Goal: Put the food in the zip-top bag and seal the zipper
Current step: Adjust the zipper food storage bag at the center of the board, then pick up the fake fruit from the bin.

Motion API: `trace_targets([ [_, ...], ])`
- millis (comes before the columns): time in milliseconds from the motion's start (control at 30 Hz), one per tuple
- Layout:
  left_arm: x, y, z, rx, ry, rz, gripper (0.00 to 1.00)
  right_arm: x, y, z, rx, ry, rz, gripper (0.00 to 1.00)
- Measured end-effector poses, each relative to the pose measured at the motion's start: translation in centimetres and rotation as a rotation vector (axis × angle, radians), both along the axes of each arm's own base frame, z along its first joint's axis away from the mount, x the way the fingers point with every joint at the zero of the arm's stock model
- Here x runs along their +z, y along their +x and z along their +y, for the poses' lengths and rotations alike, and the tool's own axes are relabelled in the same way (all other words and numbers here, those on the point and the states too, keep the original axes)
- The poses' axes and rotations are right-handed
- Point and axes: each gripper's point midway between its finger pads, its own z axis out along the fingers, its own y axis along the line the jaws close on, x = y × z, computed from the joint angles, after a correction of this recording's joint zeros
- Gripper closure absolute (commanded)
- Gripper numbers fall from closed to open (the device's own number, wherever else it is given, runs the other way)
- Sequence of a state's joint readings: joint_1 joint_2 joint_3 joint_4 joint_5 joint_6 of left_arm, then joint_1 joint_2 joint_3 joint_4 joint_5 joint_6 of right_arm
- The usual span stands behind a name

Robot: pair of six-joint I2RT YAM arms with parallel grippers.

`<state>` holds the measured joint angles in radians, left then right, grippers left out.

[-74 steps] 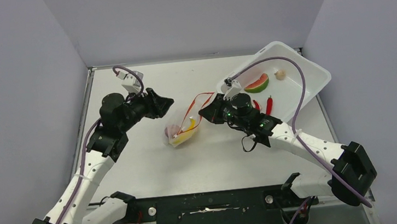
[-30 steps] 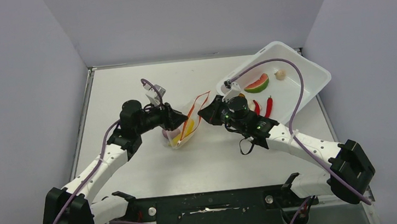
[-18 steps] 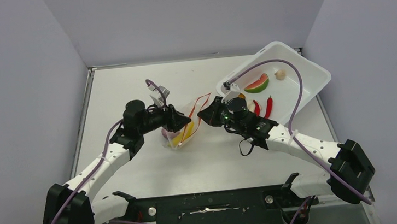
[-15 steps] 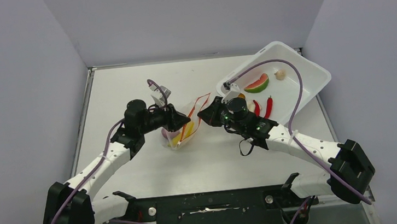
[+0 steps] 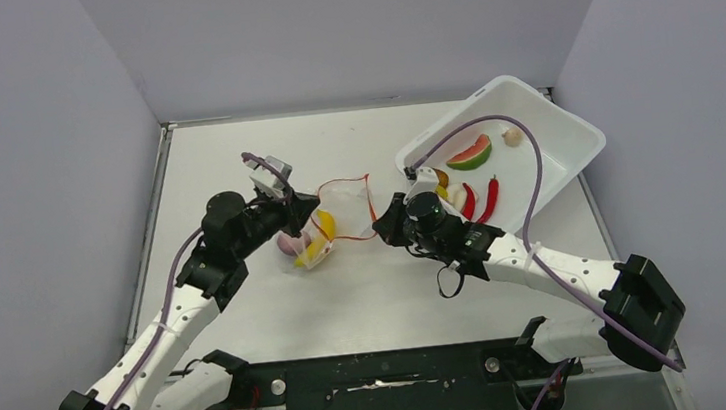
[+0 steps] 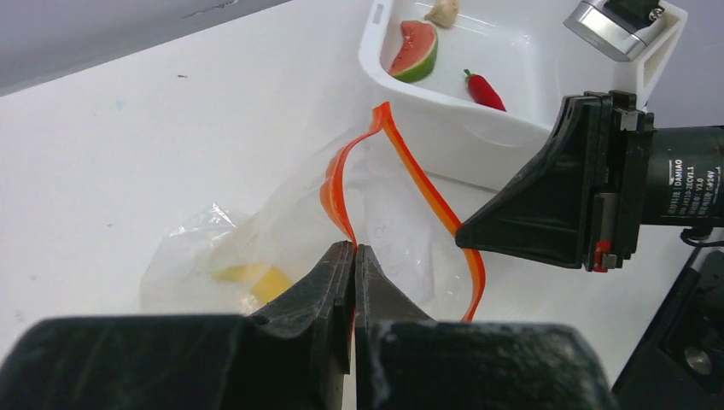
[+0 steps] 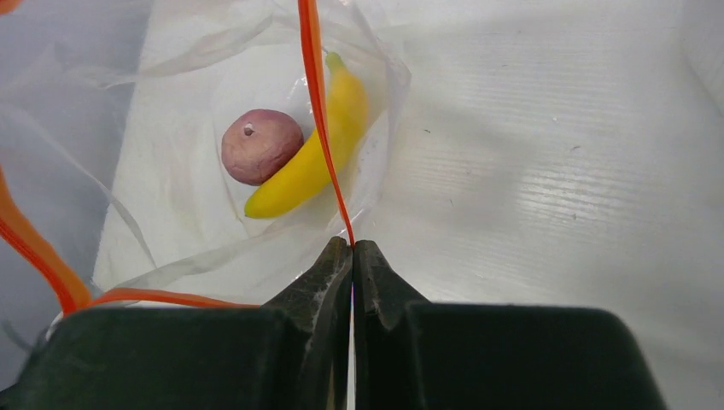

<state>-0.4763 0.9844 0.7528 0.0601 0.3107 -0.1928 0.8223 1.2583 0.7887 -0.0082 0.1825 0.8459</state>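
Observation:
The clear zip-top bag (image 5: 328, 218) lies mid-table with its mouth pulled wide. My left gripper (image 5: 311, 208) is shut on the left side of the orange-red zipper (image 6: 341, 184). My right gripper (image 5: 378, 229) is shut on the zipper's other side (image 7: 320, 111). Inside the bag lie a yellow banana (image 7: 316, 158) and a brownish round piece (image 7: 260, 145). More food sits in the white bin: a watermelon slice (image 5: 470, 153), red chilies (image 5: 487, 198) and a beige bit (image 5: 511, 136).
The white bin (image 5: 561, 111) stands tilted at the back right, close behind my right arm. Its near wall (image 6: 461, 128) is just beyond the bag's mouth. Grey walls enclose the table on three sides.
My left gripper shut on the zipper and drew back to the left. The right gripper slid slightly down. The bag's mouth now spreads wider and the bag has shifted left.

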Motion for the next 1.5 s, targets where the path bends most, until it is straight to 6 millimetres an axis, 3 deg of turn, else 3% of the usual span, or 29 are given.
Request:
trace_targets([
  [100,0.3,-0.1,1.0,0.031,0.042,-0.038,1.0,-0.4,-0.3,-0.1,-0.005,-0.023,0.004,0.97],
  [400,-2.5,-0.9,1.9,0.026,0.134,-0.019,1.0,0.3,-0.2,0.4,0.018,-0.038,-0.016,0.62],
  [633,-2.9,-2.0,2.0,-0.009,0.145,-0.041,1.0,5.1,1.1,1.8,0.073,-0.059,-0.114,0.42],
  [767,-2.7,-2.5,2.2,-0.023,0.153,-0.066,1.0,7.1,1.8,0.9,0.089,-0.114,-0.175,0.38],
  [867,-2.7,-2.9,2.5,-0.023,0.154,-0.083,1.0,8.0,3.0,-1.6,0.046,-0.162,-0.2,0.38],
  [967,-3.2,-3.6,2.8,-0.023,0.152,-0.088,1.0,8.5,5.2,-5.6,-0.063,-0.22,-0.212,0.39],
  [1167,-3.4,-4.5,3.0,-0.035,0.138,-0.092,1.0,7.9,8.8,-12.6,-0.265,-0.315,-0.167,0.44],
  [1333,-3.8,-5.2,3.1,-0.045,0.132,-0.093,1.0,5.9,11.3,-16.5,-0.398,-0.339,-0.098,0.51],
  [1500,-5.0,-5.8,3.4,-0.051,0.143,-0.075,1.0,3.1,13.6,-19.4,-0.507,-0.332,-0.021,0.49],
])
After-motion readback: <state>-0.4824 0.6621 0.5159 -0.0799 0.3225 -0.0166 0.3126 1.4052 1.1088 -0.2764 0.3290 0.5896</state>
